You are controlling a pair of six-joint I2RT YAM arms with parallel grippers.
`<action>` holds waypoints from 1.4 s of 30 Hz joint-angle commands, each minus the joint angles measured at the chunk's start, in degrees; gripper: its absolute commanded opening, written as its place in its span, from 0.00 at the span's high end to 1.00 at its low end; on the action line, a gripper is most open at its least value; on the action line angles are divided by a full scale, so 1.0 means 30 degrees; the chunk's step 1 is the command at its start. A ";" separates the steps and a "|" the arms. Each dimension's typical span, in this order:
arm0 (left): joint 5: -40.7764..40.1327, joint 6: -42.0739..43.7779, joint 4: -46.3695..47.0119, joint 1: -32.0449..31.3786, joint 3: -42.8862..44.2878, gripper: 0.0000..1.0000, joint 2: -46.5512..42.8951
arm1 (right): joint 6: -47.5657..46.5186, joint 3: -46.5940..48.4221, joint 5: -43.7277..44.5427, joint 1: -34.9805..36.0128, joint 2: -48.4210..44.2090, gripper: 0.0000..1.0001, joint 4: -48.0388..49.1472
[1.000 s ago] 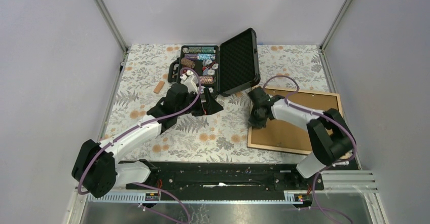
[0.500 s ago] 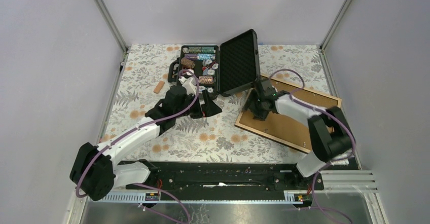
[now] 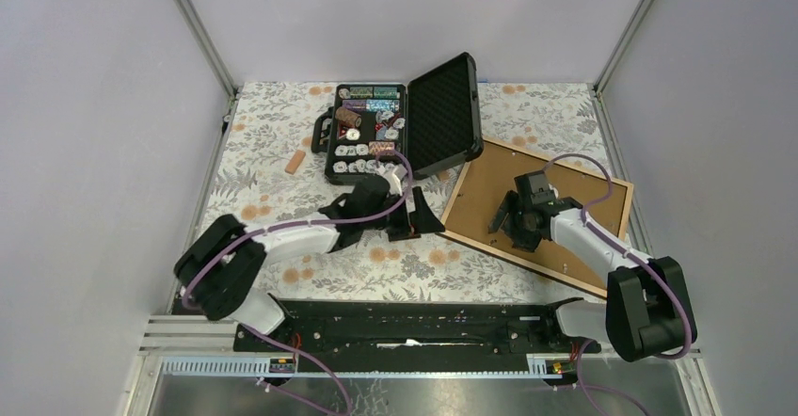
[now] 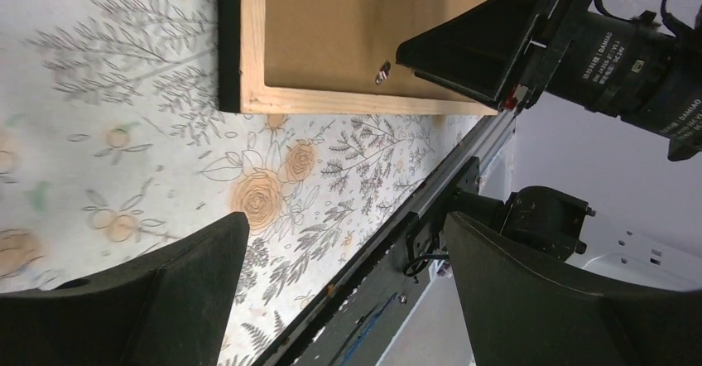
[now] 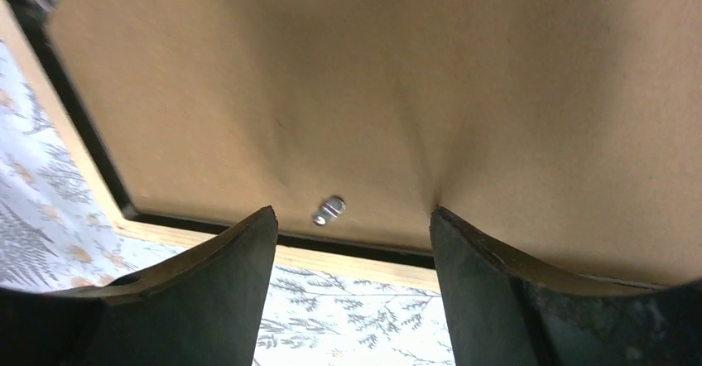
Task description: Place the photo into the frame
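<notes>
Near edge, top view: both arms reach out over the bench (image 3: 263, 152).

- Left tool (image 3: 423, 220): low over the flowered bench, about the middle. Jaws wide apart, nothing between them; the left wrist view shows the flowered surface, part of the frame and the right tool. The near-left corner of the frame (image 3: 480, 185) lies just beside it, at its 3 o'clock.
- Right tool (image 3: 501, 223): directly over the frame. Jaws apart and empty in its own view (image 5: 352, 213). The fingertips hang close above the backing board (image 5: 497, 93). Contact or not, cannot tell.
- Frame: at 3 to 4 o'clock from bench centre, lying back up, with its light wood rim and brown board showing. Long axis runs roughly 9-to-3, tipped a little toward 10-to-4. The far-left corner sits close by the open lid of the case (image 3: 442, 115) at 12 o'clock.
- Clip (image 5: 329, 210): small and metal, on the board by the near rim, almost between the right fingertips.
- Photo: not seen in any view. It may be under the board or off somewhere. Unknown.

Judgement: the right arm is the nearer one, sitting on top of the work. The next move likely turns on that clip and the board's near edge. The board has to come free before any print goes in. The left tool is placed to steady the corner.
</notes>
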 commanded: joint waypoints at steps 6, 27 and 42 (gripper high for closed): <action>0.0634 -0.4322 0.7433 -0.2316 -0.0075 0.08 0.5128 | 0.0157 -0.2290 -0.2675 0.0985 -0.1050 0.27 -0.0439; 0.0768 -0.3846 0.6590 -0.0134 0.2596 0.12 0.8855 | -0.0697 0.0261 -0.1387 0.3199 -0.0012 0.51 0.0940; 0.1075 -0.3701 0.7092 -0.0124 0.1526 0.14 0.8314 | -0.1513 0.1288 -0.5107 0.1433 0.4782 0.61 0.4517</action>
